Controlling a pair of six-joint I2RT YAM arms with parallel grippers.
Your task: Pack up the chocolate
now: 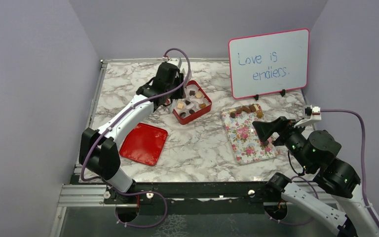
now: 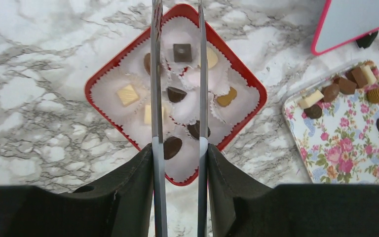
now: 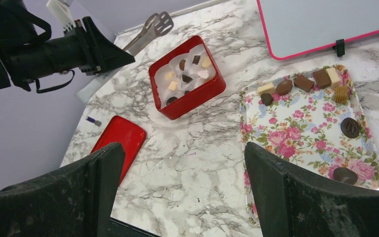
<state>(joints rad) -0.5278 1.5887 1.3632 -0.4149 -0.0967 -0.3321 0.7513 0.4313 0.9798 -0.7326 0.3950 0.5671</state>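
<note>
A red box [image 1: 205, 109] lined with white paper cups holds several pieces of chocolate [image 2: 176, 94]. More chocolate [image 3: 303, 83] lies along the far edge of a floral tray [image 3: 306, 128], and two dark pieces [image 3: 349, 127] sit at its right side. My left gripper [image 2: 180, 148] hangs over the box, shut on a pair of metal tongs [image 2: 157, 89]. The two tong blades stand apart above the cups, and their tips run out of the top of the left wrist view. My right gripper [image 3: 185, 153] is open and holds nothing, above the tray's near left part.
The red lid [image 1: 144, 143] lies flat left of the box. A whiteboard [image 1: 269, 61] with a pink frame stands at the back right. Walls close the table on the left, back and right.
</note>
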